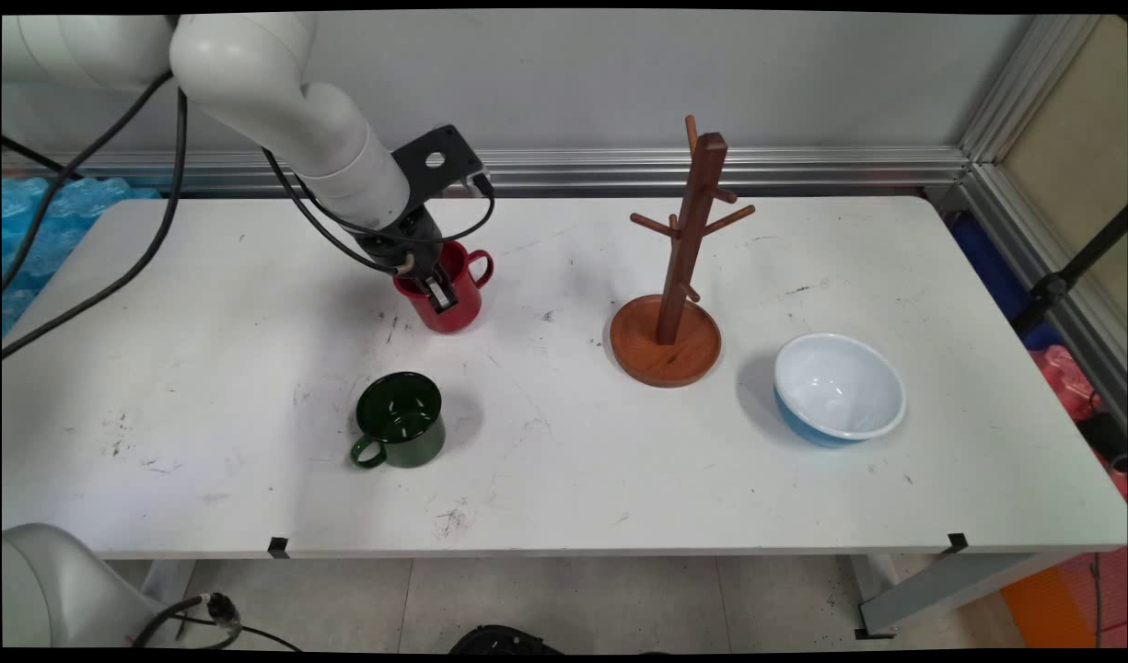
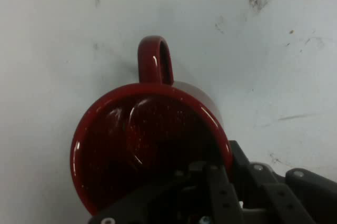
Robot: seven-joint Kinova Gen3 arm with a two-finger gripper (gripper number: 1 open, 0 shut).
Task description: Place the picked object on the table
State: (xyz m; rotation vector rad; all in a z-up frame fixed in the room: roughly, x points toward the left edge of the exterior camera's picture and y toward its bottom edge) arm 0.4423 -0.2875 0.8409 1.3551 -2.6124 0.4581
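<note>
- Main view: the gripper (image 1: 440, 296) is down at the red mug (image 1: 456, 293). 1 finger lies against its near wall and the other looks inside, so the fingers seem to straddle the rim.
- The green mug (image 1: 401, 420) sits nearer the camera. The rack (image 1: 676, 276) and bowl (image 1: 838, 389) are well off on the handle side.
- Hand view: the red mug (image 2: 142, 145) lies just ahead of the linkage with its handle (image 2: 155, 60) pointing away. It looks rigid, light and glossy, so slippery. The rim suits a pinch.
- The fingertips are hidden, so I cannot tell whether the rim is clamped.
</note>
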